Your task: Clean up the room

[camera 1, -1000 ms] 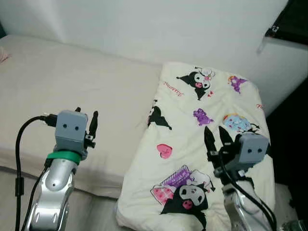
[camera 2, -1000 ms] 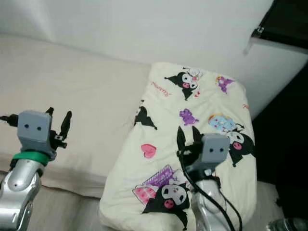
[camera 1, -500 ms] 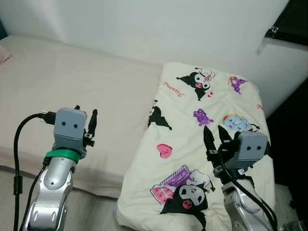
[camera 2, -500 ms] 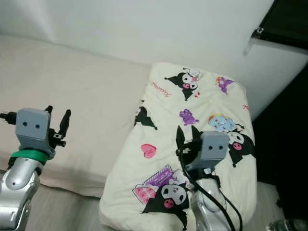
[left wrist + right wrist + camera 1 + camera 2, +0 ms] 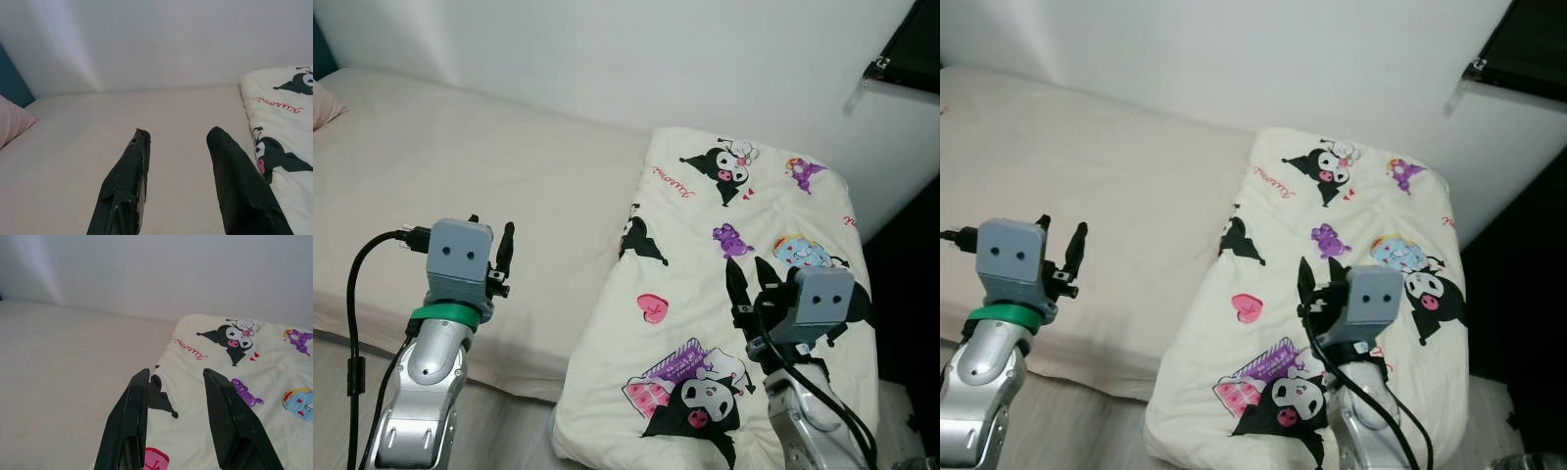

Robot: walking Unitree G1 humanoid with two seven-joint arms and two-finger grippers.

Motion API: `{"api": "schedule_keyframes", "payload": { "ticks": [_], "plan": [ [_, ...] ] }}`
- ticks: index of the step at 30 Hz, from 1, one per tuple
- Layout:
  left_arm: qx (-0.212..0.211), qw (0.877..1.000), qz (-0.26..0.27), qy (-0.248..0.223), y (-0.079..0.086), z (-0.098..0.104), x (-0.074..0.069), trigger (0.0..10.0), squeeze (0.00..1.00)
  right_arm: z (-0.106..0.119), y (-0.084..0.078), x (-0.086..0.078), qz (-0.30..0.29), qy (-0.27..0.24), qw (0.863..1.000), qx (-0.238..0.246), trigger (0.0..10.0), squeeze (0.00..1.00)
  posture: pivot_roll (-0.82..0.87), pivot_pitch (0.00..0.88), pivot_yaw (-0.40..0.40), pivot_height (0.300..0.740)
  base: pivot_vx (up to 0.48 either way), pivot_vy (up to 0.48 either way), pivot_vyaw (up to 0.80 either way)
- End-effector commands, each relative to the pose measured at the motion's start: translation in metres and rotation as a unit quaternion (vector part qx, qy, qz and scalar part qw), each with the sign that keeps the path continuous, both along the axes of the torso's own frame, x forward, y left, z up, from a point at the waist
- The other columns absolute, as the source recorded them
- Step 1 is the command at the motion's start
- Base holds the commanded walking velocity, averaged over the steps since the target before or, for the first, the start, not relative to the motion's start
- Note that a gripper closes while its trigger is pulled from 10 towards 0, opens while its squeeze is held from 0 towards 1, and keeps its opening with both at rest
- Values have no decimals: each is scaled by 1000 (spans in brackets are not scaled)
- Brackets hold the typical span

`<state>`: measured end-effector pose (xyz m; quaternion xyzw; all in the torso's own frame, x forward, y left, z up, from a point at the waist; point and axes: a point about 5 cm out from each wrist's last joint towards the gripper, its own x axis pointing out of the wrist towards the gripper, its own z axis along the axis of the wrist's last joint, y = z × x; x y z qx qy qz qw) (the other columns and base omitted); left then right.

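A cream cartoon-print quilt (image 5: 734, 294) lies folded at the right end of the beige mattress (image 5: 460, 186), against the white wall (image 5: 636, 49). My right gripper (image 5: 173, 377) hovers above the quilt, my left gripper (image 5: 178, 139) above bare mattress beside it, both with fingers spread, holding nothing. A pink pillow (image 5: 12, 122) lies at the mattress's far left.

The camera has turned a bit, so a pink pillow corner (image 5: 325, 104) now peeks in beside the big cream bed (image 5: 460, 186). Nothing else moved.
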<state>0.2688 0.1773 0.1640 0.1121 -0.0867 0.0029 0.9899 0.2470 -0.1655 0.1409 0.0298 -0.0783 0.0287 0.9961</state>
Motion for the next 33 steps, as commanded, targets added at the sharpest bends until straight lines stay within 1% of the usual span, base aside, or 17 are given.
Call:
{"api": "schedule_keyframes", "payload": {
  "ticks": [1,33],
  "plan": [
    [-3,1000,0,4,-1,0,0,10000,0,1,-3,-1,-7,1,1000,-4,10000,0,-36,0,-24,740,0,0,0],
    [-4,1000,4,11,-1,-2,-5,10000,0,0,-1,-4,-1,10,1000,-5,10000,0,-34,4,-29,740,0,0,0]
  ]
}}
